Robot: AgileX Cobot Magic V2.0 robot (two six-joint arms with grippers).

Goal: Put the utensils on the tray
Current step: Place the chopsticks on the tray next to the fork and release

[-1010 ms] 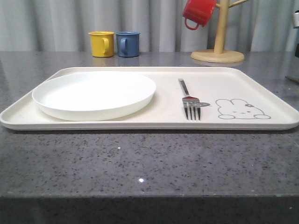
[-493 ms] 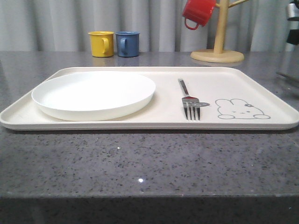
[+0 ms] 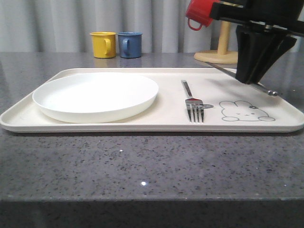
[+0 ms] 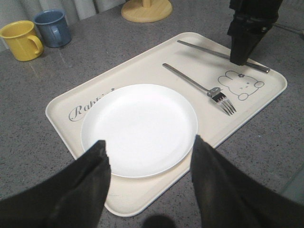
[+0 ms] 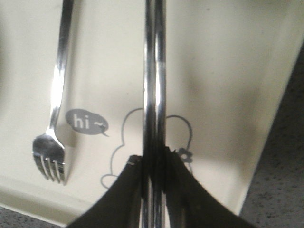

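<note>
Right gripper points straight down (jaws pinching chopsticks) above tray, beside fork.

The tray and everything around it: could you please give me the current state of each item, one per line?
Tray: flat on the table, holding plate and fork.
Plate: upright, empty.
Fork: lying flat on the tray.
Chopsticks: gripped, held over the tray.
Right gripper: shut on the chopsticks.
Left gripper: open, empty.
Yellow mug: upright.
Blue mug: upright.
Red mug: hanging on the rack.

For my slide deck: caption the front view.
Right gripper carries chopsticks over the tray beside the fork.
</note>
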